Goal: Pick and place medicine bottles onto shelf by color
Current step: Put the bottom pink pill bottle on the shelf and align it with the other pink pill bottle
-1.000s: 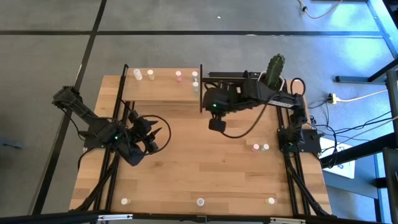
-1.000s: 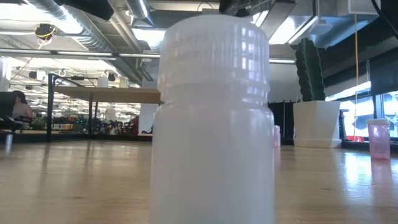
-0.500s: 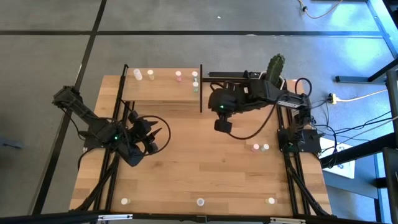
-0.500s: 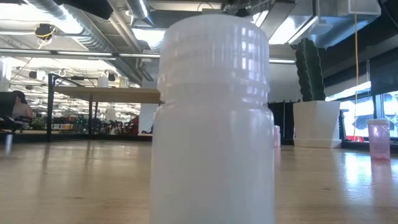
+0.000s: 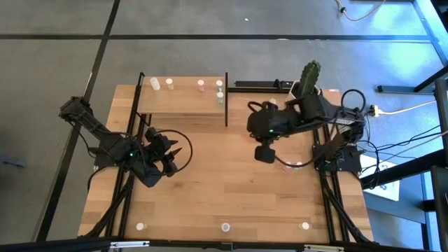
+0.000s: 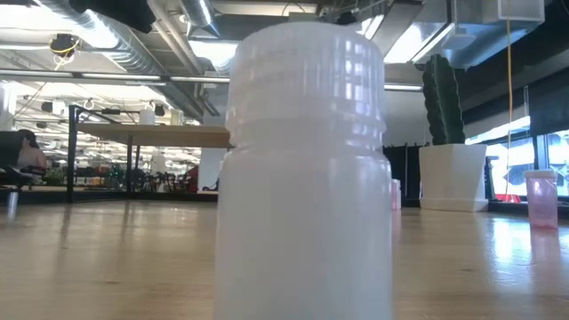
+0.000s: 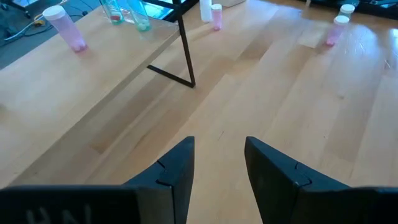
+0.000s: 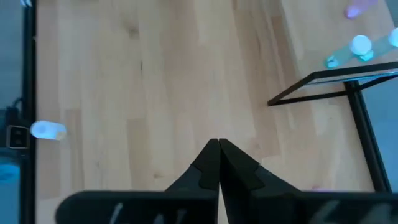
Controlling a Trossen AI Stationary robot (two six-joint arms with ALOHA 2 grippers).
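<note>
Right gripper (image 5: 264, 155) shut, over tabletop (image 5: 231, 189)

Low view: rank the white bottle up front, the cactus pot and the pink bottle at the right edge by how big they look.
1. White bottle: fills most of the picture's height, but it stands right at the camera, so its true size stays unsure.
2. Cactus pot.
3. Pink bottle: smallest.

A big white bottle (image 6: 305, 169) fills the middle, right up close. Behind it, a cactus (image 6: 442, 100) in a white pot (image 6: 452, 177), and what looks like a pink vial (image 6: 541, 199) at right.
</note>
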